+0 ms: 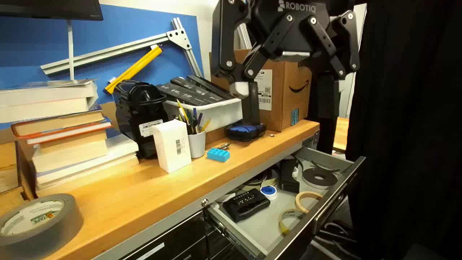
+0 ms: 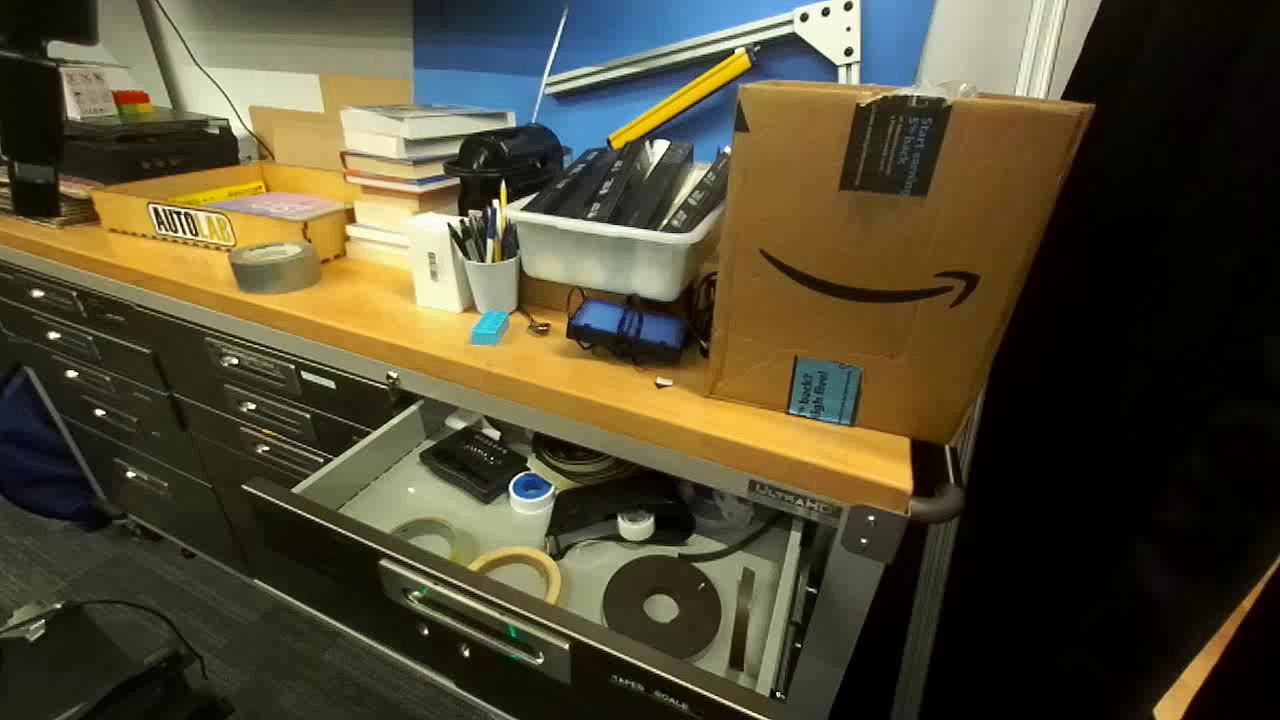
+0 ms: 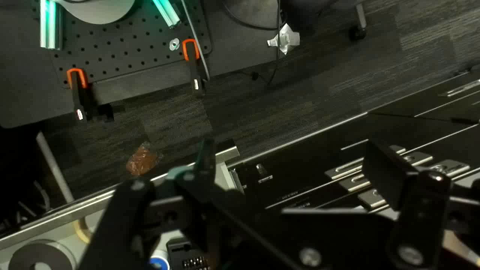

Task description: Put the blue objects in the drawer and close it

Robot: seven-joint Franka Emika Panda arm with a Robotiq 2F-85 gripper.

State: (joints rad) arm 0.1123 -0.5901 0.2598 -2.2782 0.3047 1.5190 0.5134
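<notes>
The small cyan-blue block (image 1: pixel 218 154) lies on the wooden benchtop in front of the pen cup; it also shows in an exterior view (image 2: pixel 489 328). The dark-blue pad-like item (image 1: pixel 245 132), with black cord around it, lies on the bench beside the cardboard box; it also shows in an exterior view (image 2: pixel 628 326). The grey drawer (image 1: pixel 260 224) is pulled open; it also shows in an exterior view (image 2: pixel 372 508) and at the lower left of the wrist view (image 3: pixel 63 215). My gripper (image 1: pixel 291 108) is open and empty, raised in the air; its spread fingers frame the wrist view (image 3: pixel 294 163).
The drawer holds a black case (image 2: pixel 474 462), a blue-and-white roll (image 2: pixel 531 492), and several tape rolls. On the bench stand a white box (image 1: pixel 172 146), pen cup (image 1: pixel 197 144), white bin (image 2: pixel 610 255), Amazon box (image 2: pixel 890 270), stacked books (image 1: pixel 68 133) and duct tape (image 1: pixel 39 225).
</notes>
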